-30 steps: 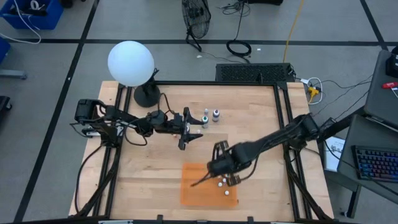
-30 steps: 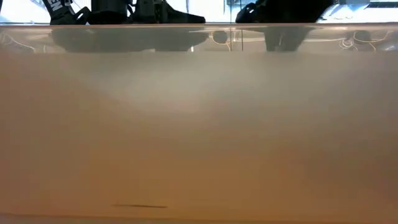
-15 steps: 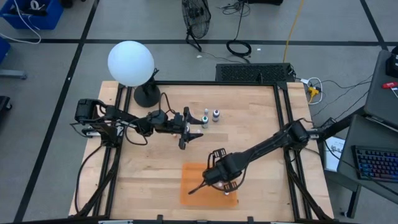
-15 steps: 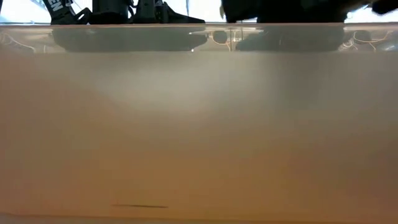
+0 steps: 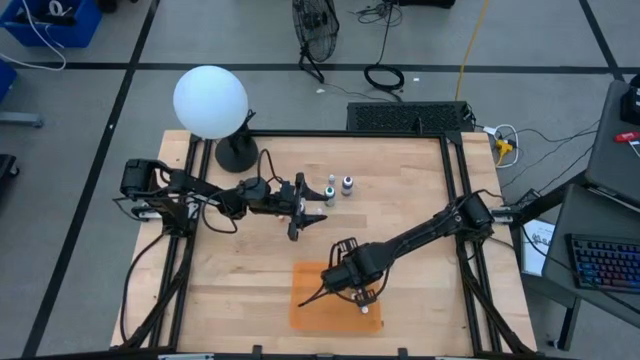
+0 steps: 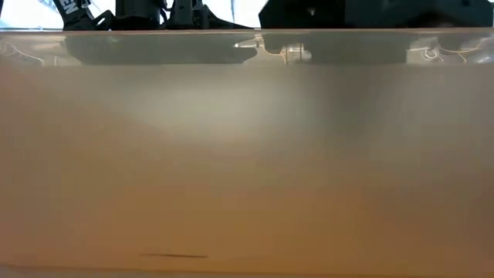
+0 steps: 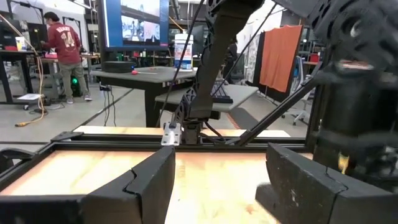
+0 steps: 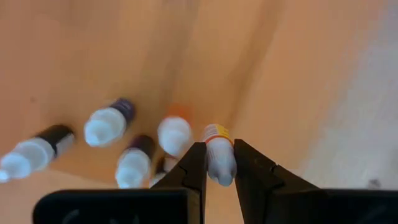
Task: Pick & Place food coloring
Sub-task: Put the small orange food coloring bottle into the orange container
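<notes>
An orange mat [image 5: 310, 305] lies near the table's front edge. My right gripper [image 5: 350, 285] hangs over it, pointing down and shut on a small white food coloring bottle [image 8: 217, 158]. Several more small bottles [image 8: 134, 167] stand upright on the mat [image 8: 74, 74] just beside it. One white bottle [image 5: 363, 308] shows next to the gripper from above. Three small bottles [image 5: 330, 188] stand on the wood farther back. My left gripper [image 5: 300, 205] is level near them and open, with nothing between its fingers [image 7: 143, 186]. My right gripper pinches the bottle's white upper end [image 8: 219, 168] between its two fingers, coming from above and pointing down. The yellow-banded part [image 8: 216, 132] sticks out below the fingertips and the bottle is upright. Whether its bottom rests on the mat, I cannot tell.
A white globe lamp [image 5: 210, 100] on a black foot [image 5: 235, 155] stands at the table's far left corner. Black frame rails [image 5: 455, 190] run along the table's sides. Bare wood lies between the mat and the three far bottles.
My right gripper has come down toward the orange mat and moved a little toward the table's left edge. It stays shut on the bottle and now covers some of the bottles that showed beside it.
</notes>
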Controlling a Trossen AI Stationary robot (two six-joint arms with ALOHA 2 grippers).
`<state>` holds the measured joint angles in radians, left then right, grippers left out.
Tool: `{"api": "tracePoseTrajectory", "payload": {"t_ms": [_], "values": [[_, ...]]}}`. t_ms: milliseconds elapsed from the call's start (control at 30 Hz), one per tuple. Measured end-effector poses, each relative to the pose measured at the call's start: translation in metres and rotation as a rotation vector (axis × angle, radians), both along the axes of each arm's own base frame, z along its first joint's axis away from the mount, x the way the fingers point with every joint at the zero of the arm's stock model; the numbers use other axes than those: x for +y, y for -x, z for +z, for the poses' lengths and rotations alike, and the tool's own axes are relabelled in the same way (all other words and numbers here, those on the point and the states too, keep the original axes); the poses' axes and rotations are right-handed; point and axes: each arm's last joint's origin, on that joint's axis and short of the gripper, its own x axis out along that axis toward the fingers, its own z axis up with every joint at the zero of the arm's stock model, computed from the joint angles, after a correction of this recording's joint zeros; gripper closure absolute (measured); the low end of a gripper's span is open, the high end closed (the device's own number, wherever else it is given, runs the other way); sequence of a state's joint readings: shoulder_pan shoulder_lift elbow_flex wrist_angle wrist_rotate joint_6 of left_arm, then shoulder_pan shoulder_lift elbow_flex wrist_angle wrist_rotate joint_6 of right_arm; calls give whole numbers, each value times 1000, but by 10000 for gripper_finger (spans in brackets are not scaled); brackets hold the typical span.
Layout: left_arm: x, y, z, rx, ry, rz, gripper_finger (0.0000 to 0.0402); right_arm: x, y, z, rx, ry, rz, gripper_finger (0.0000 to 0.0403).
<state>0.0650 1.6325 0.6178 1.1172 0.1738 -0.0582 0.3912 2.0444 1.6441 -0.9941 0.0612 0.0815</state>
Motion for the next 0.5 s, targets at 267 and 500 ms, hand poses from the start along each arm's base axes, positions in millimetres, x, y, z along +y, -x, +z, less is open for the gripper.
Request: {"api": "tracePoseTrajectory", "payload": {"t_ms": [267, 500], "values": [[0, 0, 0, 0, 0, 0, 151, -8, 4, -19, 23, -32, -13, 360], [0, 0, 0, -1, -6, 1, 151, -9, 5, -18, 19, -36, -42, 302]]}}
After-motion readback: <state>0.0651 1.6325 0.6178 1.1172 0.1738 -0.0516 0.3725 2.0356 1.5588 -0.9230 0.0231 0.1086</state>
